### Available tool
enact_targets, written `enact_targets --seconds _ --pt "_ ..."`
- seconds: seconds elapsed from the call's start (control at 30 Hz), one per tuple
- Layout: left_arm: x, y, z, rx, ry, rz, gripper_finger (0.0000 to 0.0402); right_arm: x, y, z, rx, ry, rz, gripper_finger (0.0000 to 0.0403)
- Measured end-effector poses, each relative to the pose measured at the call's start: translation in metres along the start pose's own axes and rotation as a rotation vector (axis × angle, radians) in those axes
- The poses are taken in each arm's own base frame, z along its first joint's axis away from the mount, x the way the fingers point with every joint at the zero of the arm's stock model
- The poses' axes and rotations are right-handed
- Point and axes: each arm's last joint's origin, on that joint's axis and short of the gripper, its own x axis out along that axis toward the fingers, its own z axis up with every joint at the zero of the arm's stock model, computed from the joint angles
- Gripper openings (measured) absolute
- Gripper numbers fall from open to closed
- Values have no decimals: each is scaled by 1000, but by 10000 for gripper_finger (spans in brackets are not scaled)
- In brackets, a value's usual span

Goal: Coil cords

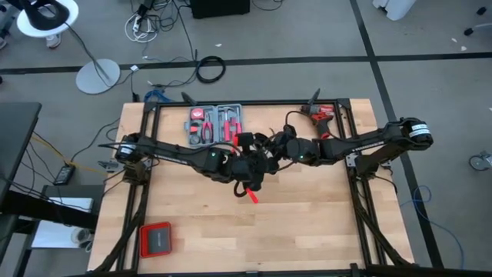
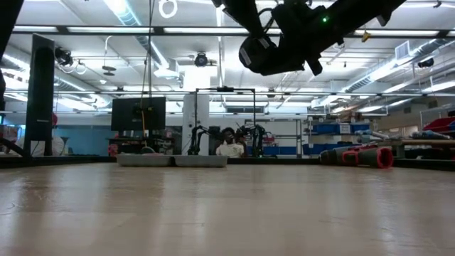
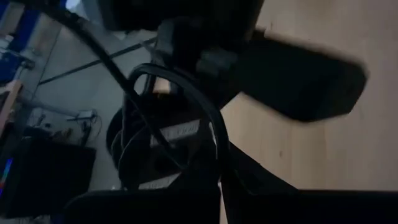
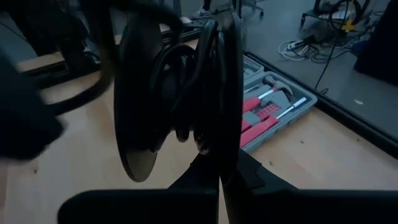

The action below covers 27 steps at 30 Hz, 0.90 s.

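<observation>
The cord (image 1: 265,142) is a thin black cable gathered into loops, held above the middle of the table between my two arms. My left gripper (image 1: 257,168) comes in from the table's left and is shut on it. My right gripper (image 1: 275,148) comes in from the right and is shut on it too. In the left wrist view the loops (image 3: 186,99) arch out past my shut fingers. In the right wrist view several turns (image 4: 208,81) stand edge-on in front of my fingers. The plug block does not show. My left gripper pinches the cable's strands (image 3: 216,163) between its two fingers, right where the loops begin. The loops stand out beyond the fingertips, lifted clear of the table. My right gripper pinches several turns of the coil together (image 4: 216,146) between its two fingers, which lie across the strands. The coil stands beyond the fingertips, clear of the table.
An open grey tool case (image 1: 215,123) with red-handled tools lies at the far middle. A red and black drill (image 1: 323,115) lies at the far right. A red-rimmed black box (image 1: 156,238) sits near the front left corner. A short red piece (image 1: 250,192) shows below my left gripper.
</observation>
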Motion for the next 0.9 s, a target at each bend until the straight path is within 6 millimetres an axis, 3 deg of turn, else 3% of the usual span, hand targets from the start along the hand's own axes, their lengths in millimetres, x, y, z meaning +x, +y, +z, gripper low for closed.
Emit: enact_targets --seconds 0.17,0.37,0.9 --pt "-3 -6 3 -7 -28 -20 0 -5 0 4 5 -23 13 0" --pt "8 -22 -2 -29 -31 -44 0 -7 4 6 13 -43 35 0" --pt "33 -52 -32 -44 -39 8 0 -23 9 15 20 -100 92 0"
